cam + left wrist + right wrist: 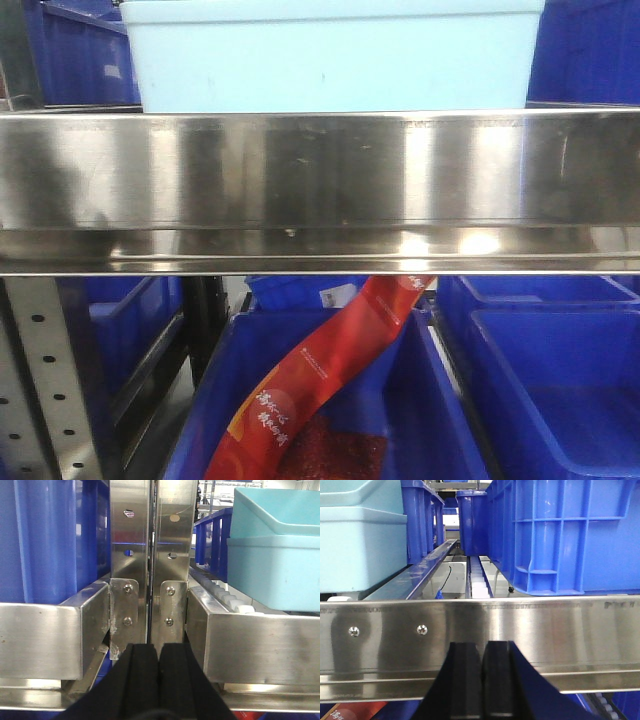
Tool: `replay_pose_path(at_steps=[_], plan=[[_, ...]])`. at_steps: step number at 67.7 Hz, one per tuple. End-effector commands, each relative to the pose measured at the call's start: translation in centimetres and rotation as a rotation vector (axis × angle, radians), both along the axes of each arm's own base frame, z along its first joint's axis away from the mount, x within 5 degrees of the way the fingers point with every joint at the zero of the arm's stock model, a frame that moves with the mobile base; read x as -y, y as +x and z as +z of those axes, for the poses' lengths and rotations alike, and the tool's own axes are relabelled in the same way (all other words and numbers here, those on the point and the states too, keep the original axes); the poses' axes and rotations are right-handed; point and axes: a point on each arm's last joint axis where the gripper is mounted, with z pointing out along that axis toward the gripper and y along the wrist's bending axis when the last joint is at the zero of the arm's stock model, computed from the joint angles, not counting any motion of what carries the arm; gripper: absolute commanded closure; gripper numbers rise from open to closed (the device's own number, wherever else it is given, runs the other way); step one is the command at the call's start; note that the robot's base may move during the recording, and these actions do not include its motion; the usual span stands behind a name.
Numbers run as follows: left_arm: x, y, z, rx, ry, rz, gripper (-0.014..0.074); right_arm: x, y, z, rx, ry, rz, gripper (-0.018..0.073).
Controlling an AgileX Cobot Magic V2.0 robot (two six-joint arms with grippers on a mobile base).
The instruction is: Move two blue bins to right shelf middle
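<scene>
A pale sky-blue bin [335, 60] stands on the shelf behind the steel front rail [320, 190], centred in the front view. It also shows in the left wrist view [277, 565] at the right and in the right wrist view [360, 545] at the left. It looks like two nested tubs, but I cannot tell. My left gripper [159, 652] is shut and empty in front of the upright steel posts [150, 555]. My right gripper [482, 650] is shut and empty, close in front of the rail [480, 625].
Dark royal-blue crates flank the pale bin on the shelf [565, 535] [50, 540]. More dark blue crates [560, 390] sit on the level below, one holding a red snack bag [320, 390]. Roller tracks [477, 577] run back along the shelf.
</scene>
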Motion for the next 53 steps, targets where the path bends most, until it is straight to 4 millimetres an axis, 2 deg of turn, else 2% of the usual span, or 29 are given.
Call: replay_pose_path(at_steps=[1, 53], plan=[[-0.03, -0.06, 0.25, 0.025, -0.012, 0.004, 0.0707, 0.05, -0.01, 0.05, 0.015, -0.002, -0.008, 0.0721], [-0.03, -0.06, 0.25, 0.025, -0.012, 0.004, 0.0707, 0.05, -0.01, 0.07, 0.017, -0.002, -0.008, 0.0721]])
